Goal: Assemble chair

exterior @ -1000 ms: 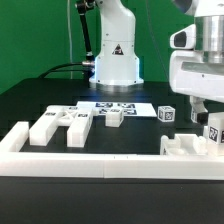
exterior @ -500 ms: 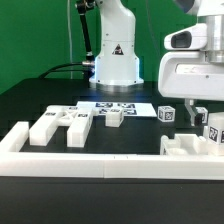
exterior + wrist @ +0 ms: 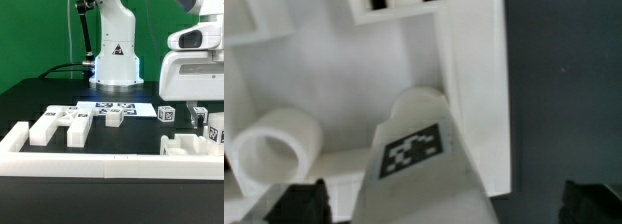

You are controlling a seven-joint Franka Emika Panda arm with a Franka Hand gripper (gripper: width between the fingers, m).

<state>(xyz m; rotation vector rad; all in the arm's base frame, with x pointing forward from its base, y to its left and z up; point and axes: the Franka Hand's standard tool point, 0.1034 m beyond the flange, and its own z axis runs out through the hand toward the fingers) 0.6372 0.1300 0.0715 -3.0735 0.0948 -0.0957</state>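
Note:
My gripper (image 3: 201,111) hangs open at the exterior view's right, above a partly joined group of white chair pieces (image 3: 186,148) that rests against the border rail. In the wrist view the gripper (image 3: 446,203) straddles an upright white piece with a square tag (image 3: 416,150), and there is a gap on each side between the piece and the dark fingertips (image 3: 304,200). A rounded white part (image 3: 278,148) lies beside that piece. Loose chair pieces lie at the exterior view's left (image 3: 48,126), (image 3: 79,124), with smaller tagged blocks (image 3: 113,116), (image 3: 168,113) towards the middle.
The long white border rail (image 3: 90,160) runs along the table's near side, with a raised end at the exterior view's left. The marker board (image 3: 115,104) lies flat in front of the arm's white base (image 3: 115,60). The table surface is black.
The gripper has moved a little at the same height above the joined pieces at the exterior view's right. The pieces on the table have not moved.

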